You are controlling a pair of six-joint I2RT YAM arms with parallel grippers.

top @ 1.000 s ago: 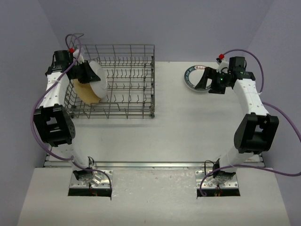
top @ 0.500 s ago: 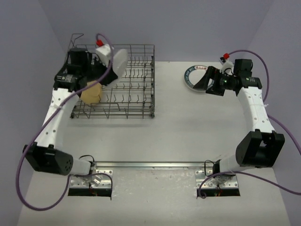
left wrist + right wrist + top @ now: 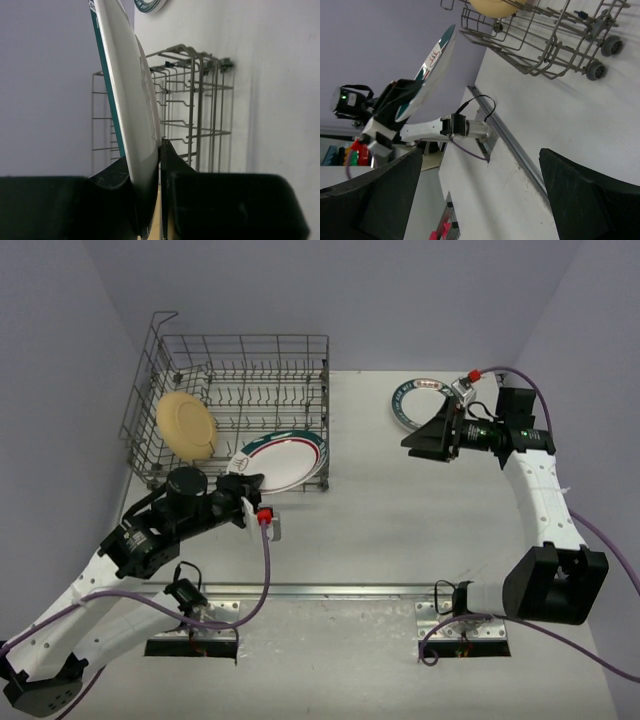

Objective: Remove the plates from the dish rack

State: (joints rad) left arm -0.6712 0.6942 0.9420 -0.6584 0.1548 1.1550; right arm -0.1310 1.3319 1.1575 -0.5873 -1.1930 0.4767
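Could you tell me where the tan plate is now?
In the top view, the tan plate sits at the left end of the dish rack, left of the held plate.

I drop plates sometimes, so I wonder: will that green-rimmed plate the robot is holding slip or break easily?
It is probably stiff: the plate shows no bend though the left gripper pinches only its edge. Its shiny surface looks smooth, so it might slip. It would likely break if dropped.

The teal-rimmed plate (image 3: 131,100) is smooth and glossy; the dish rack (image 3: 250,338) bare metal wire; the bench (image 3: 420,510) matt.
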